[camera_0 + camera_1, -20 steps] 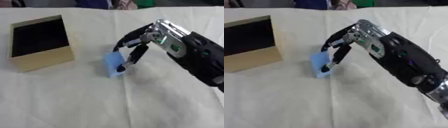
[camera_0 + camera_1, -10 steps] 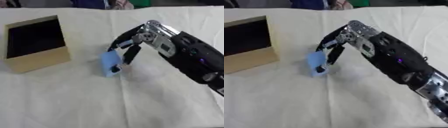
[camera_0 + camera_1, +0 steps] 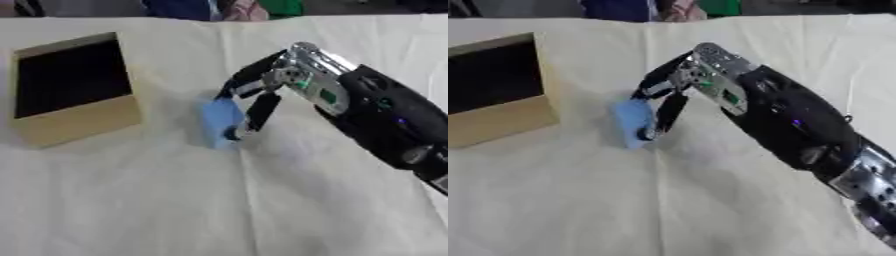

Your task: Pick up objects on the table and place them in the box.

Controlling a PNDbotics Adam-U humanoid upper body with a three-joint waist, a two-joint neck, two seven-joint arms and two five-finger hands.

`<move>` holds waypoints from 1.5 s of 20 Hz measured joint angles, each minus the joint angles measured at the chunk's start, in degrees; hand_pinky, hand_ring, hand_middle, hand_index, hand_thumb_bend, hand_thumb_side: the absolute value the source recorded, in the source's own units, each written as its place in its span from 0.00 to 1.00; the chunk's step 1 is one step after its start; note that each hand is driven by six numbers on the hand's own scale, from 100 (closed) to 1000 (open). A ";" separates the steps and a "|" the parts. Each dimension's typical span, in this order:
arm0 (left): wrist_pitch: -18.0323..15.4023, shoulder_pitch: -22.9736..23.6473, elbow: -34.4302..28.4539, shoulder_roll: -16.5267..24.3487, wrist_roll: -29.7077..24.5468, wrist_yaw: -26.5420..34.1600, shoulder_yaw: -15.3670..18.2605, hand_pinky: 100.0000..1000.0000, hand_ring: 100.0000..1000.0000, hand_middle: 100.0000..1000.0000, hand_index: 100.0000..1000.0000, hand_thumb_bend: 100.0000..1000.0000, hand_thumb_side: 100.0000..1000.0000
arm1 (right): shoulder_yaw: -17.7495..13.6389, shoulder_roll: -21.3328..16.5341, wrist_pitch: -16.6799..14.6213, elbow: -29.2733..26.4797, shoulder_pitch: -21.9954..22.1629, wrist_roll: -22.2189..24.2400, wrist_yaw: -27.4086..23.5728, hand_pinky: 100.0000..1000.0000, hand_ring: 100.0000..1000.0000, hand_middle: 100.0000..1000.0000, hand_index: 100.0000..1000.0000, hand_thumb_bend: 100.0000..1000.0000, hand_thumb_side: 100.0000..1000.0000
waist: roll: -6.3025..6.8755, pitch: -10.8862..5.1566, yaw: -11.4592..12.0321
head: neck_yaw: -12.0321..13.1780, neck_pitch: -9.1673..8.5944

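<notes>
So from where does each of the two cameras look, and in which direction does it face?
Left eye view: in the robot's head, facing down at the table; whole box on the left; right hand pinching the blue block.
Right eye view: beside it in the head, facing down too; the box is cut by the left edge; more of the right arm shows.
Shared: box, block, right hand.

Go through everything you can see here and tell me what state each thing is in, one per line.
Box: open on top, dark inside, nothing visible in it.
Blue object: tilted on the cloth, outside the box.
Right hand: fingers curled round the blue object.
Left hand: not in view.
White cloth: spread over the table, creased.
</notes>
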 measured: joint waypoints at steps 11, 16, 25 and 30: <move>0.17 0.01 0.00 -0.01 0.12 0.04 0.02 0.67 0.86 0.61 0.76 0.00 0.98 | 0.27 -0.89 4.91 -5.81 0.27 -0.01 -6.03 0.90 0.88 0.75 0.91 0.00 0.69 | -0.01 -0.17 -0.24 | 0.11 0.00; 0.19 0.02 0.00 -0.01 0.13 0.04 0.04 0.68 0.86 0.61 0.76 0.00 0.98 | -1.08 -1.97 7.51 -9.45 0.26 -0.90 -7.46 0.90 0.88 0.75 0.91 0.00 0.51 | 0.00 -0.69 -0.47 | 0.26 -0.01; 0.18 0.03 0.00 -0.01 0.14 0.08 0.05 0.68 0.86 0.61 0.76 0.00 0.98 | -3.30 -2.39 10.56 -14.15 -0.45 -2.37 -8.81 0.90 0.88 0.75 0.90 0.00 0.51 | 0.01 -1.33 -0.46 | 0.52 -0.20; 0.15 0.01 0.00 -0.01 0.14 0.11 0.05 0.68 0.86 0.61 0.76 0.00 0.98 | -4.93 -1.71 11.79 -15.96 -1.90 -3.60 -8.69 0.90 0.89 0.76 0.90 0.00 0.52 | 0.02 -1.64 -0.39 | 0.53 -0.20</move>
